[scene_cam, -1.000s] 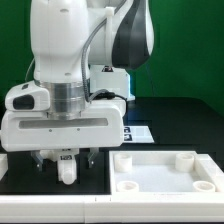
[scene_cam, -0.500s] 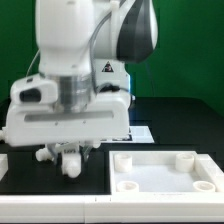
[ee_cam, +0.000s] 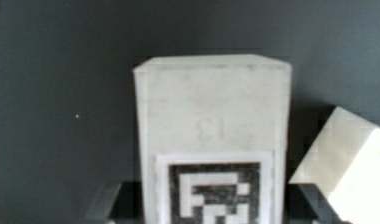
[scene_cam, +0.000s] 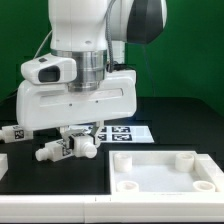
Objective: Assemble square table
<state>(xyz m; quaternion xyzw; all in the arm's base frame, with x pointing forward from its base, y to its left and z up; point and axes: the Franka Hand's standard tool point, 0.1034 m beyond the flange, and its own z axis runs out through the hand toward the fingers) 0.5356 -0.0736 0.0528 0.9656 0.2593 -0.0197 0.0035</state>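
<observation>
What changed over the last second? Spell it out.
The fingers closed on a white leg, and the arm lifted it up and slightly toward the exterior view's right. The tabletop and the marker board stayed where they were.

a white leg (ee_cam: 212, 110) fills the middle of the picture, seen along its length against the dark worktop (ee_cam: 62, 90). a black-and-white tag (ee_cam: 217, 190) sits on the end nearest the pincer (ee_cam: 208, 212), whose dark fingers (ee_cam: 125, 208) clamp the leg from both sides. another white piece (ee_cam: 347, 150) shows just beside it, partly cut off.
</observation>
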